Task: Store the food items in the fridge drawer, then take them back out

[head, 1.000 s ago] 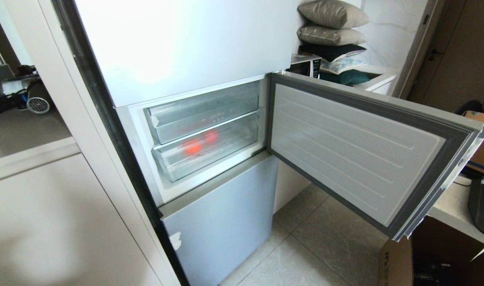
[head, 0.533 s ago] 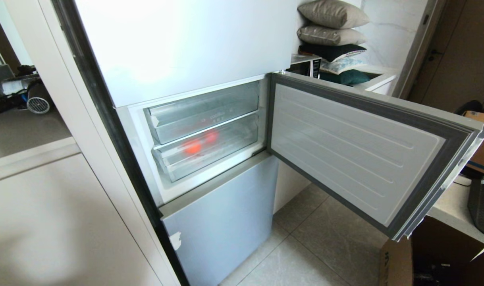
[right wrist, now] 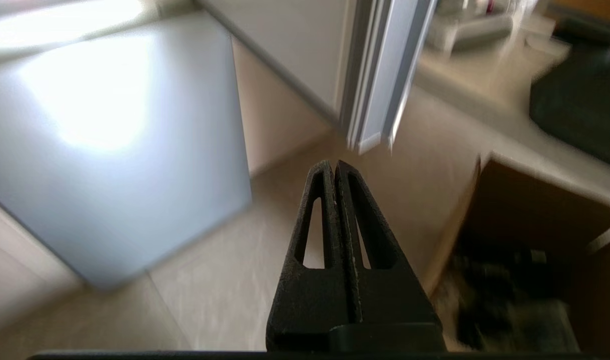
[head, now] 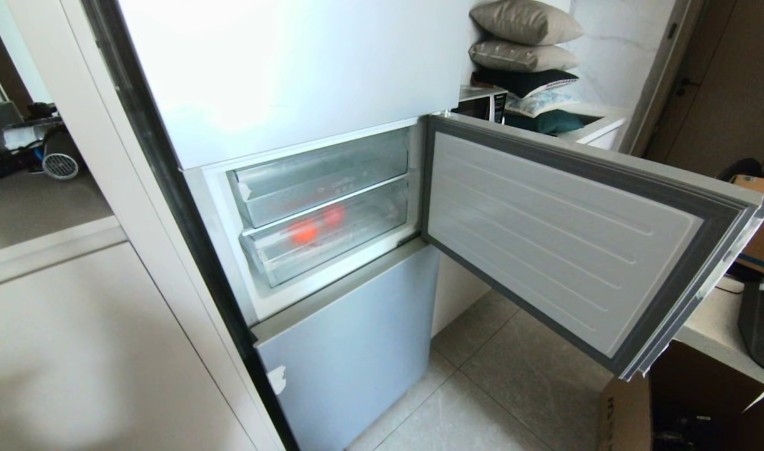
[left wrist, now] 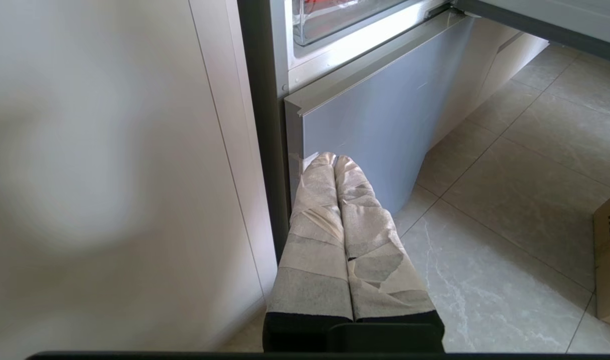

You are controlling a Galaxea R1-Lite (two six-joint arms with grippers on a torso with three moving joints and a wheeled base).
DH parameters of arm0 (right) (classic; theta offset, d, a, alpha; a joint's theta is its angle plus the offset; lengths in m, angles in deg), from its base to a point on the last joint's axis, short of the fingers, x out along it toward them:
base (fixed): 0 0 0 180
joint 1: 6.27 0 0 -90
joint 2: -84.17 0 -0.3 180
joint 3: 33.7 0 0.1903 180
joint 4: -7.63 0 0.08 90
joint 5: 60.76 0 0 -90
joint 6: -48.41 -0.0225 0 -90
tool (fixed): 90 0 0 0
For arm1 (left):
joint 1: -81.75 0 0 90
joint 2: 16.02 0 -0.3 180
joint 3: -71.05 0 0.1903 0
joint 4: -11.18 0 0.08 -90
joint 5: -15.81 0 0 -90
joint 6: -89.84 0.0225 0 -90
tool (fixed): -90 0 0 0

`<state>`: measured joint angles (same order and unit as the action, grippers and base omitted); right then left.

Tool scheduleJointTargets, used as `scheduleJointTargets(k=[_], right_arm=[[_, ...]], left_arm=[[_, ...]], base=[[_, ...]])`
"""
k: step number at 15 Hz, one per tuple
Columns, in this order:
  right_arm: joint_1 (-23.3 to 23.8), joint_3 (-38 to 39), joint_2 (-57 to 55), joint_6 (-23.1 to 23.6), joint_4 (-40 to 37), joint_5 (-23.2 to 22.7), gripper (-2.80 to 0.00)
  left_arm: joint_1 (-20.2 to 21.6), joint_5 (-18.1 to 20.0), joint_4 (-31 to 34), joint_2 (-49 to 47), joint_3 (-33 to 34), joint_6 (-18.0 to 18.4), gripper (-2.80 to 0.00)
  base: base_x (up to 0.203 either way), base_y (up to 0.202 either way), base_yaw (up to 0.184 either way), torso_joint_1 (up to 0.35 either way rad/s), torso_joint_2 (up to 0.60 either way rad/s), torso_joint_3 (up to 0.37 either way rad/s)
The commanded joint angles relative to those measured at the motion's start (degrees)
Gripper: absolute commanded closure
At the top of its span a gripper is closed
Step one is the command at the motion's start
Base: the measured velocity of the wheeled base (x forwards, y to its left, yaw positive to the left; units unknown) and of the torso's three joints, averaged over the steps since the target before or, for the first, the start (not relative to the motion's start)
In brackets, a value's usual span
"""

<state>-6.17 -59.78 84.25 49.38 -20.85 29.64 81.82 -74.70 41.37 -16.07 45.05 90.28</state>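
I see both fruits in the shut drawer; left gripper and right gripper hang low, jaws pressed together, empty.

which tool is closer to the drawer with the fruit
Left. The left tool is low beside the bottom fridge panel, just under the drawer. The right tool is out by the open door's edge.

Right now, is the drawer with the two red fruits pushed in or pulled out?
Pushed in. The drawer sits inside the fridge behind the open door, its front level with the tray above; both fruits show through its clear wall.
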Motion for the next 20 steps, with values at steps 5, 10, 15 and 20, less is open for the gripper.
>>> scheduleJointTargets(k=[5,10,15,20], right_arm=[[0.0,2.7,-0.1,-0.1,7.3,-2.0,0.00],[0.0,2.7,-0.1,0.3,5.1,-1.1,0.00],[0.0,2.7,-0.1,0.2,5.1,-1.1,0.00],[0.0,2.7,-0.1,0.2,5.1,-1.0,0.00]], left_arm=[[0.0,0.0,0.0,0.0,0.0,0.0,0.00],[0.0,0.0,0.0,0.0,0.0,0.0,0.00],[0.0,0.0,0.0,0.0,0.0,0.0,0.00],[0.0,0.0,0.0,0.0,0.0,0.0,0.00]], base=[[0.000,0.000,0.000,0.000,0.00,0.000],[0.001,-0.003,0.015,0.000,0.00,0.000],[0.002,-0.008,0.163,0.002,0.01,0.002],[0.001,-0.007,0.175,0.002,0.00,0.003]])
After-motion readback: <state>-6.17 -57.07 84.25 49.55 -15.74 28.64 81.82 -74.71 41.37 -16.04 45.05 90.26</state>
